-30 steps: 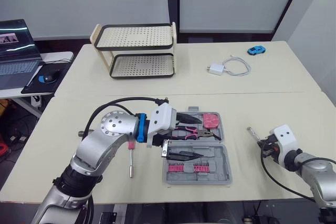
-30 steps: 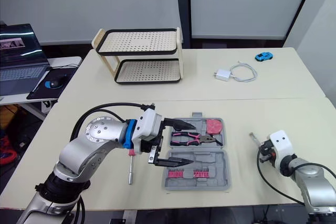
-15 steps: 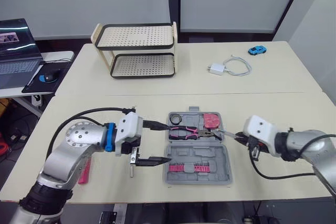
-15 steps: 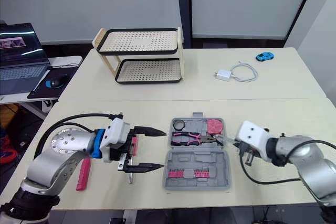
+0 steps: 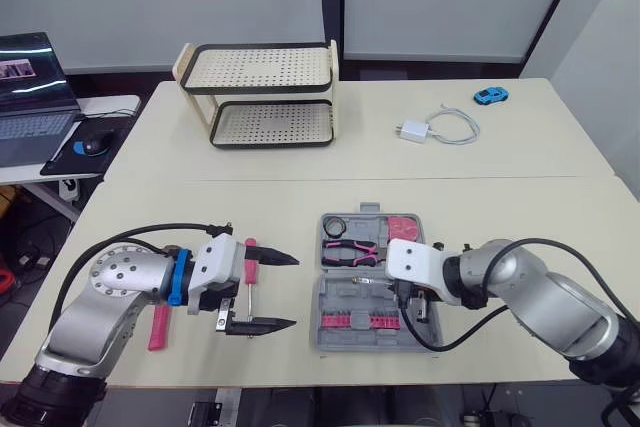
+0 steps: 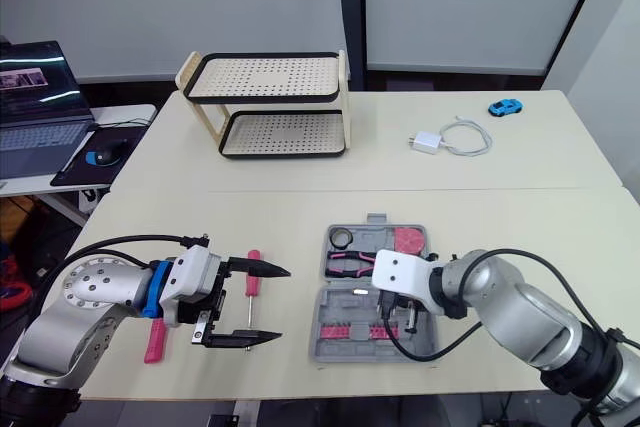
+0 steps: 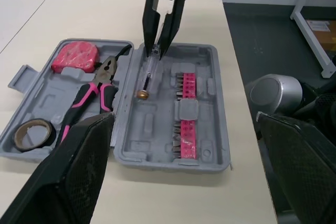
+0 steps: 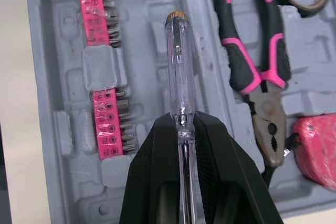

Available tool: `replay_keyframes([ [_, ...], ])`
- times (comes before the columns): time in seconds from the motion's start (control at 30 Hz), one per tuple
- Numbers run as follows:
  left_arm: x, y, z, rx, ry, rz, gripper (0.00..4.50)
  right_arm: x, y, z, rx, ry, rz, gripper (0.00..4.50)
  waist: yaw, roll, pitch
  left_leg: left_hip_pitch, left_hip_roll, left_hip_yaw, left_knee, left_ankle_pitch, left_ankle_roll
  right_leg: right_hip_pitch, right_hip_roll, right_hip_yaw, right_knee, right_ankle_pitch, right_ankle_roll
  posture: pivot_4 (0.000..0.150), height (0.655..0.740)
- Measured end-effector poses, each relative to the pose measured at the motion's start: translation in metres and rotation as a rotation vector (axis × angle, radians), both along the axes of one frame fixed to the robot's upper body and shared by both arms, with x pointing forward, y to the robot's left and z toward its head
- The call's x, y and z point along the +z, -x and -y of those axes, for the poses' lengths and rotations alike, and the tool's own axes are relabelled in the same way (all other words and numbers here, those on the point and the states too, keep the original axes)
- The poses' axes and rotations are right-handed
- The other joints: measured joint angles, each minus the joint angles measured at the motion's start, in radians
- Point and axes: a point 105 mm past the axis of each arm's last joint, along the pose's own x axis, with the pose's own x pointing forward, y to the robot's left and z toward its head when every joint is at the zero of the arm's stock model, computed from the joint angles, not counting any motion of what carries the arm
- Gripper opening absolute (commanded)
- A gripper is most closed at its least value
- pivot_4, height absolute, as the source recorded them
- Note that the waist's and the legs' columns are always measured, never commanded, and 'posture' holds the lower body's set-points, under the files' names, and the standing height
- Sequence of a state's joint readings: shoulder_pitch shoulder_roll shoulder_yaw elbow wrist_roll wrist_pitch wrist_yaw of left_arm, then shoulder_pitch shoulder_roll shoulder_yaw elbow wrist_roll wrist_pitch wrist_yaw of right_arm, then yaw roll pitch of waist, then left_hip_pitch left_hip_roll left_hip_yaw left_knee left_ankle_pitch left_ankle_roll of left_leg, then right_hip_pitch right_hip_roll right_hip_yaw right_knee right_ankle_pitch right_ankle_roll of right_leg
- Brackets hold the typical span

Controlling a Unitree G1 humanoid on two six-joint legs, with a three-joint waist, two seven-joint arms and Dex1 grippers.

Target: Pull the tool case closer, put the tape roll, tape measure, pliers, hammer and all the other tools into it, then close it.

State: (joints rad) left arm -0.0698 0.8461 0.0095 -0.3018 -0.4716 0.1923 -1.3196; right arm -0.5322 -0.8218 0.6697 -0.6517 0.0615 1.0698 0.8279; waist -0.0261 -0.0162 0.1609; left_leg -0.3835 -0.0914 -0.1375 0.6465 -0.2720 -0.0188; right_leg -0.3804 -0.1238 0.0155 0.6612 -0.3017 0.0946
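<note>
The grey tool case (image 5: 432, 339) lies open near the table's front edge. It holds a tape roll (image 5: 333, 225), pink-handled pliers (image 5: 350, 250), a pink tape measure (image 5: 402, 230) and pink bit strips (image 5: 360, 321). My right gripper (image 8: 184, 121) is shut on a clear-handled screwdriver (image 8: 178, 72), held low over the case's front half beside the bits. My left gripper (image 5: 280, 292) stands open left of the case with nothing between its fingers. A pink-handled screwdriver (image 5: 250, 269) lies on the table by the left gripper. Another pink tool (image 5: 158, 325) lies further left.
A two-tier perforated rack (image 5: 260, 97) stands at the back left. A white charger with its cable (image 5: 430, 129) and a blue toy car (image 5: 489, 96) lie at the back right. A laptop (image 5: 30, 87) sits on a side table at the far left.
My right gripper has swung left from the table's right side to over the case, carrying the clear screwdriver. My left gripper has drawn back left from the case, still open.
</note>
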Motion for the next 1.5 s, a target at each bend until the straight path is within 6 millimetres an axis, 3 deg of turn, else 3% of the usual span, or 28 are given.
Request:
replay_keyframes([
  [0.27,-0.004,0.000,-0.007,0.027,0.003,-0.018,4.50,-0.006,-0.005,-0.016,0.029,0.032,0.017,0.15,-0.005,0.000,0.000,-0.001,0.001,0.001,-0.001,0.000,0.000,-0.001,0.000,0.000,0.002,0.000,0.000,0.150,0.7400],
  [0.53,-0.006,0.002,-0.009,0.033,-0.002,-0.028,4.50,-0.029,-0.015,-0.017,0.031,0.076,0.039,0.15,-0.004,0.000,0.000,-0.001,0.000,0.001,-0.001,0.000,0.000,-0.006,0.000,0.001,0.002,0.000,0.000,0.150,0.7400],
  [0.93,-0.006,0.006,-0.014,0.043,-0.007,-0.044,4.50,-0.032,-0.015,-0.038,0.080,0.044,0.077,0.15,-0.006,-0.001,-0.001,0.000,0.001,0.001,-0.001,0.000,-0.001,-0.007,0.001,0.001,0.004,0.000,0.000,0.150,0.7400],
  [1.5,-0.008,0.008,-0.017,0.044,-0.014,-0.053,4.50,-0.039,-0.020,-0.045,0.086,0.034,0.099,0.15,-0.006,-0.001,-0.001,-0.001,0.001,0.001,-0.001,0.002,-0.005,-0.007,0.000,0.001,0.003,0.000,0.000,0.150,0.7400],
])
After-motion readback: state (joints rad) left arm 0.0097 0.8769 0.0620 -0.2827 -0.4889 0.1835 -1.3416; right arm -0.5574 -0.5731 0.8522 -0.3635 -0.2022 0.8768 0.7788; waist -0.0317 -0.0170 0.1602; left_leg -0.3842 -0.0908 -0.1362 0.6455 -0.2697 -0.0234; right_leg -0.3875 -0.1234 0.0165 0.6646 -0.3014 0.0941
